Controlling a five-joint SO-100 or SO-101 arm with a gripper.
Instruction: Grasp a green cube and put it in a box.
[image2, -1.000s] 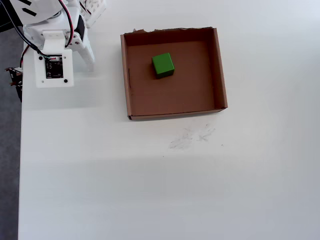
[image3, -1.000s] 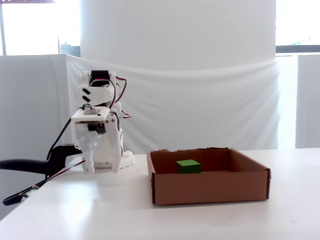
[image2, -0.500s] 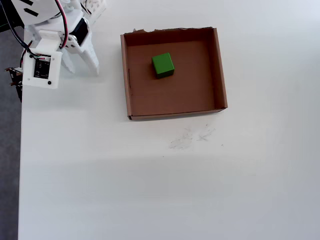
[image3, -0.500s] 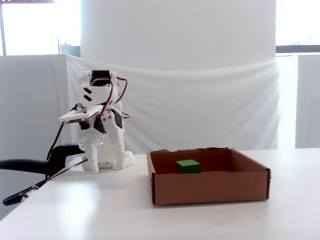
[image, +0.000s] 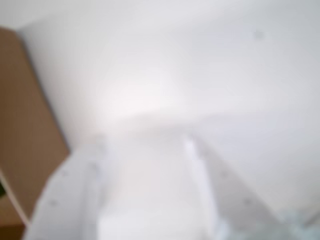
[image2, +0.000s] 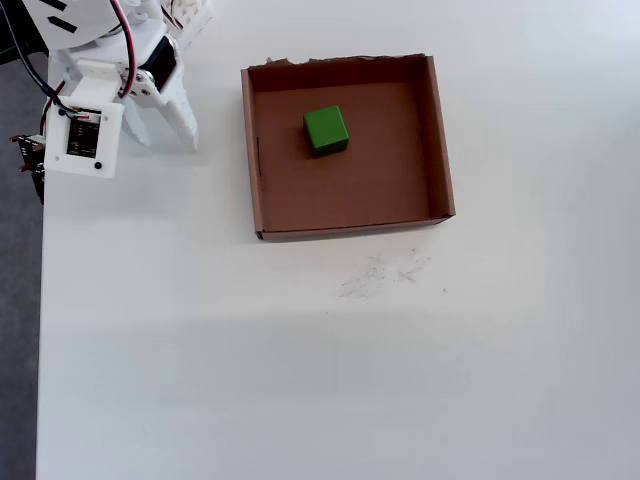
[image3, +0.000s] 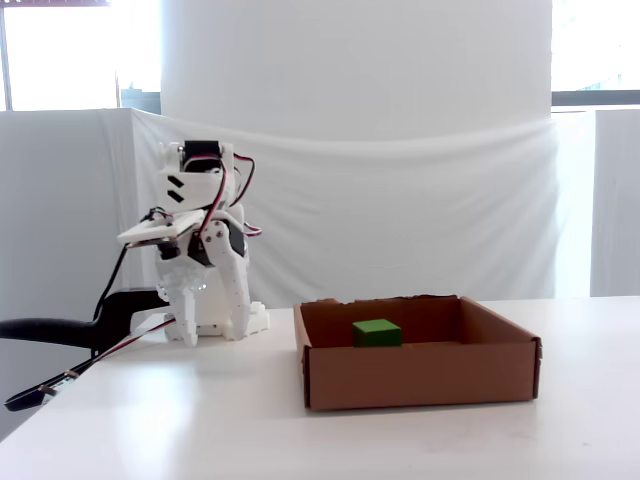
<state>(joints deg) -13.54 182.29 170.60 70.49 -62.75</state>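
The green cube (image2: 325, 130) lies inside the brown cardboard box (image2: 440, 140), in its far-left part in the overhead view. In the fixed view the cube (image3: 377, 333) rests on the floor of the box (image3: 420, 375). My white gripper (image2: 163, 140) hangs over the bare white table to the left of the box, fingers pointing down, spread apart and empty. It also shows in the fixed view (image3: 210, 325) close to the arm's base. The wrist view is blurred: the gripper (image: 142, 142) has only white table between its fingers, and a brown surface (image: 25, 125) fills the left edge.
The white table (image2: 300, 380) stretches in front of the box, with faint scuff marks (image2: 385, 275) near its front wall. The table's left edge (image2: 40, 330) runs just below the arm. A black cable (image3: 60, 335) hangs off that side. A white cloth backdrop (image3: 400, 200) stands behind.
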